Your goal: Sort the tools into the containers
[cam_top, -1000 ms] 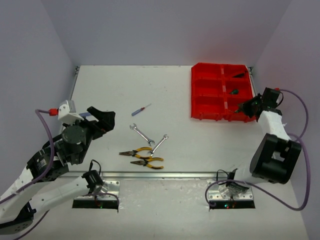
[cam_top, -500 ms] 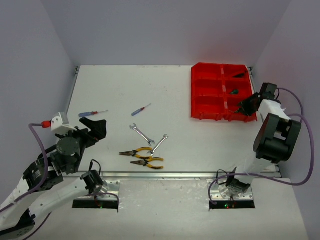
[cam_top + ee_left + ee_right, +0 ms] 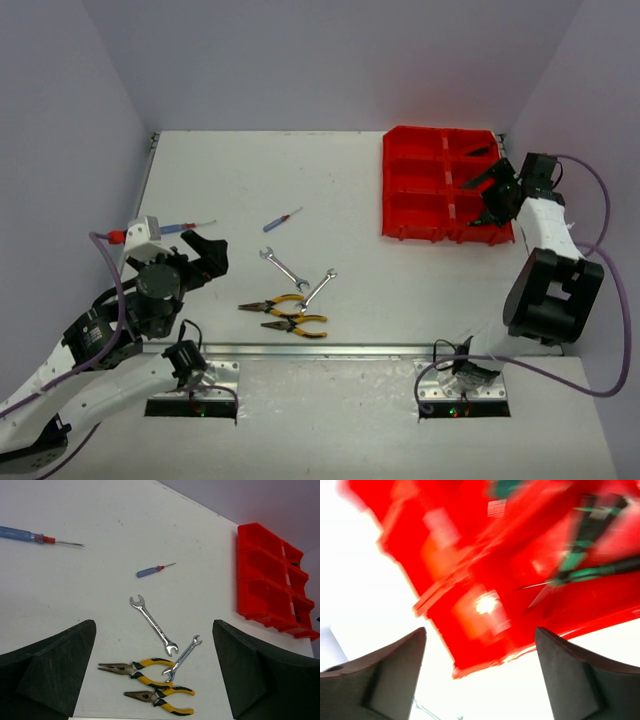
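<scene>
The red containers (image 3: 415,185) stand at the far right of the table; blurred in the right wrist view, the containers (image 3: 470,555) hold green-handled screwdrivers (image 3: 585,565). My right gripper (image 3: 487,197) hangs open over their near right compartments, nothing between its fingers. On the table lie two silver wrenches (image 3: 152,625) (image 3: 182,656), two yellow-handled pliers (image 3: 142,669) (image 3: 162,698), a small blue screwdriver (image 3: 150,571) and a longer blue screwdriver (image 3: 22,534). My left gripper (image 3: 210,255) is open, left of the pliers (image 3: 272,305) and wrenches (image 3: 284,268), holding nothing.
Purple walls close the table on the left, back and right. A metal rail (image 3: 320,350) runs along the near edge by both arm bases. The right arm's purple cable (image 3: 600,230) loops beside the containers.
My right gripper went from shut to wide open and lifted slightly over the containers' near right corner. The left arm pulled back, then swung forward again, still open.
</scene>
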Motion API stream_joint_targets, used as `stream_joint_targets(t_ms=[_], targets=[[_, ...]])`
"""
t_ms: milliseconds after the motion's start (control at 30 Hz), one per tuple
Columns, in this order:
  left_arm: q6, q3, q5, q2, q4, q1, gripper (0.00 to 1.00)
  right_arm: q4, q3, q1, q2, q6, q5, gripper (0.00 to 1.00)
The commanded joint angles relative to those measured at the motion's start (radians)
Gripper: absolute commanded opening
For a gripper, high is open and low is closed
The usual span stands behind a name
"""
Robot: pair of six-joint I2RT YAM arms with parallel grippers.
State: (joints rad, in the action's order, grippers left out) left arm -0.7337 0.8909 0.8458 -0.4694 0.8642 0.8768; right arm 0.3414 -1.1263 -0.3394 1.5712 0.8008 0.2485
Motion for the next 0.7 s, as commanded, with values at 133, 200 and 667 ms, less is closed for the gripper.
stream_joint_targets(t_ms=[133,200,667], targets=[[-0.086,0.029,0.082,-0.055,0.048,-0.012,1.00,-0.004,0.003,0.575,-0.245,-0.319,0.069,0.99],[-0.117,0.036,0.103,-0.063,0.074,-0.043,1.00,-0.028,0.069,0.711,-0.267,-0.349,-0.009,0.99],[-0.020,0.079,-0.241,-0.504,-0.064,-0.442,1.00,-0.004,0.201,1.073,-0.310,-0.267,-0.443,0.99]])
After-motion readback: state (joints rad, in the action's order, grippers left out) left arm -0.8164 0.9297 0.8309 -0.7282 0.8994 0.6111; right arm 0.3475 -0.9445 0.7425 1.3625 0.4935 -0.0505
